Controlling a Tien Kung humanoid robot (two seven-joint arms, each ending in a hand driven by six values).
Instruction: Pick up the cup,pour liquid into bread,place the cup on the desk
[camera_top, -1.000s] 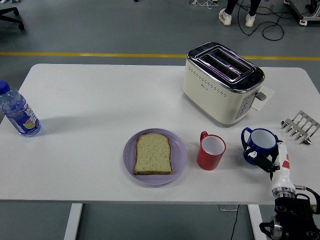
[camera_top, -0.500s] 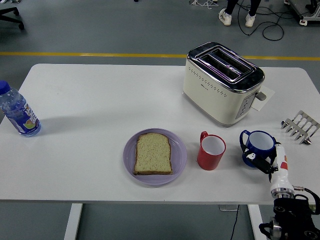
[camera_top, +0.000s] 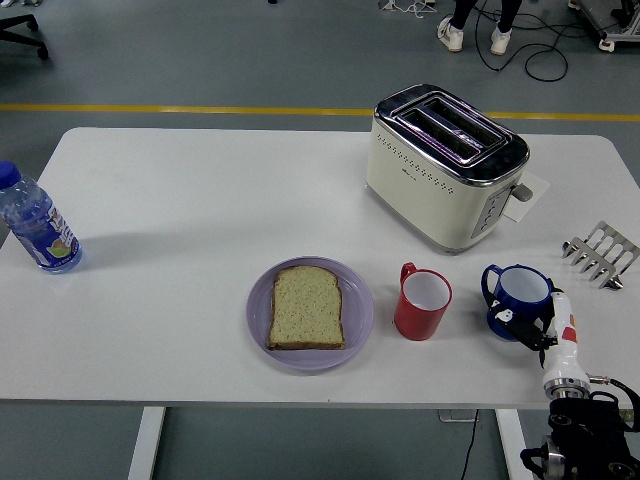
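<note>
White table (camera_top: 180, 190): toaster (camera_top: 445, 165) behind red cup (camera_top: 422, 302).

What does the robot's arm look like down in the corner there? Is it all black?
Not entirely. Only the right arm shows, at the lower right corner. Its lower part is black and bulky, then comes a silvery metal ring and a slim white section bearing a small red mark. The right hand has dark fingers with white patches.

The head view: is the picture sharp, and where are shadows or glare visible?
Head view: sharp across the table, lighting soft and even. The water bottle throws a faint shadow to its right; the toaster darkens the table at its base. Its chrome top shows a pinkish reflection. The red cup and blue cup show no strong glare.
</note>
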